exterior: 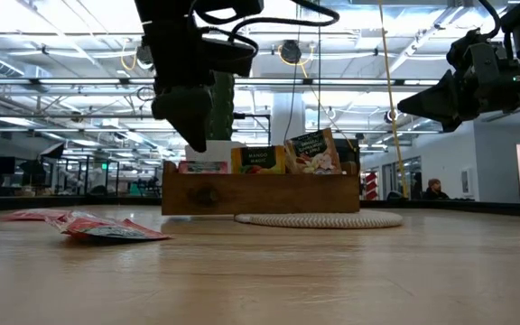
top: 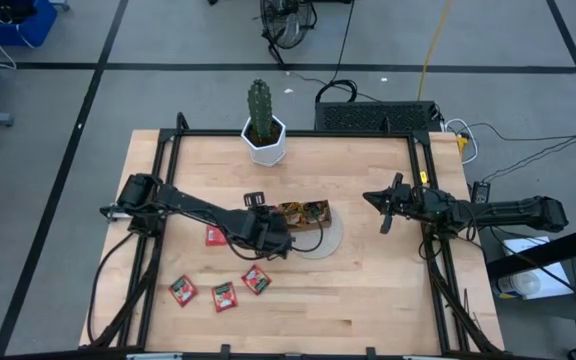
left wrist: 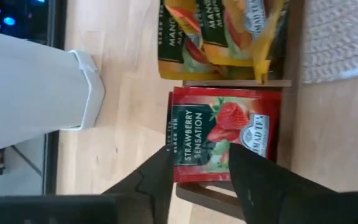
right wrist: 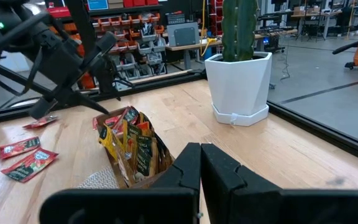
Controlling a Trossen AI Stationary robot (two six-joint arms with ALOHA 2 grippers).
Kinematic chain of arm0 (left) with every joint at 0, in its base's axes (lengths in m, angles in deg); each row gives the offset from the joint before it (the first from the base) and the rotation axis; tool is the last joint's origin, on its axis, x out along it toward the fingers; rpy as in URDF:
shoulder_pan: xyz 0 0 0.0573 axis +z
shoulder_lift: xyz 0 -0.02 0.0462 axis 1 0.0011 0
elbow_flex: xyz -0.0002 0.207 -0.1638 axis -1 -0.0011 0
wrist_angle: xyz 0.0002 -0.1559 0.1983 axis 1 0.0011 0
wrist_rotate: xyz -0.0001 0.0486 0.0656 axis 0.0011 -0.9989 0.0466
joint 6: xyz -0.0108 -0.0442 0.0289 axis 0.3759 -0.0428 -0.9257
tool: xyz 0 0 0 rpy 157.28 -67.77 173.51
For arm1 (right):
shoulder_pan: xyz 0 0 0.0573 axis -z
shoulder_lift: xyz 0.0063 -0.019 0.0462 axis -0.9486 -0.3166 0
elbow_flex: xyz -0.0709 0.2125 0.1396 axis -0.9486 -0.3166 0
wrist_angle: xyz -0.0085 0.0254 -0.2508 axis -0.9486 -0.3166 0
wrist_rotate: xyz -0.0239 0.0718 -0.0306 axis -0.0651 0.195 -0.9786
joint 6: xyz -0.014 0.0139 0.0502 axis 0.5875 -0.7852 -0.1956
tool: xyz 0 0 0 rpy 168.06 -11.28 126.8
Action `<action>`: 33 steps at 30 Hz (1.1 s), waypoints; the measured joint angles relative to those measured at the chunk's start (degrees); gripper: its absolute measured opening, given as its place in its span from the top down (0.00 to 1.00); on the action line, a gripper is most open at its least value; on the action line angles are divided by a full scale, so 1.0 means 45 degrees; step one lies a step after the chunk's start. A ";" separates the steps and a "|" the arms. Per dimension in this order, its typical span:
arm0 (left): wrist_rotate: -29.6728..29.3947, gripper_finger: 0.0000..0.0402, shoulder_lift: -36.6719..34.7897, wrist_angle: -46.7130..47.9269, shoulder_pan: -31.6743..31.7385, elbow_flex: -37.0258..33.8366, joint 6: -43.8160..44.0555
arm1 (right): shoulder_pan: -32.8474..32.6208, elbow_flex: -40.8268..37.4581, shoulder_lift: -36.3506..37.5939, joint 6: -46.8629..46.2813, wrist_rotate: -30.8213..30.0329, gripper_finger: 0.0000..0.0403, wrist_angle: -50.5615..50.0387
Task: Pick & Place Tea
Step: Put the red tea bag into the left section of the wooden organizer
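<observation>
The brown wooden tray stands on a round woven mat mid-table and holds orange-yellow tea sachets. A red strawberry sachet stands in the tray's left end compartment. My left gripper hovers open just above it, one finger on either side, slanting down from the left. Loose red sachets lie flat on the table near the front left, and one more lies beside my left arm. My right gripper waits shut at the right, above the table.
A cactus in a white pot stands at the far edge, behind the tray. Black frame rails run along both sides of the table. Bare wood lies in front of the tray and toward the right.
</observation>
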 joint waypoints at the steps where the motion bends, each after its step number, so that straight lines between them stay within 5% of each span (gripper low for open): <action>1: 0.0165 0.64 0.0000 0.0122 0.0028 0.0120 -0.0107 | -0.0005 0.0000 0.0004 -0.0004 0.0004 1.00 -0.0001; 7: 0.1560 0.96 -0.0015 0.0059 0.0611 0.0131 -0.1194 | 0.0000 0.0000 0.0005 -0.0005 0.0000 1.00 0.0004; 23: 0.5841 1.00 -0.0015 -0.2477 0.1839 -0.0472 -0.3086 | -0.0002 0.0000 0.0002 -0.0003 0.0000 1.00 0.0002; 33: 0.5922 1.00 -0.0010 -0.2184 0.1841 -0.0494 -0.2859 | 0.0000 0.0000 0.0005 -0.0004 0.0004 1.00 0.0004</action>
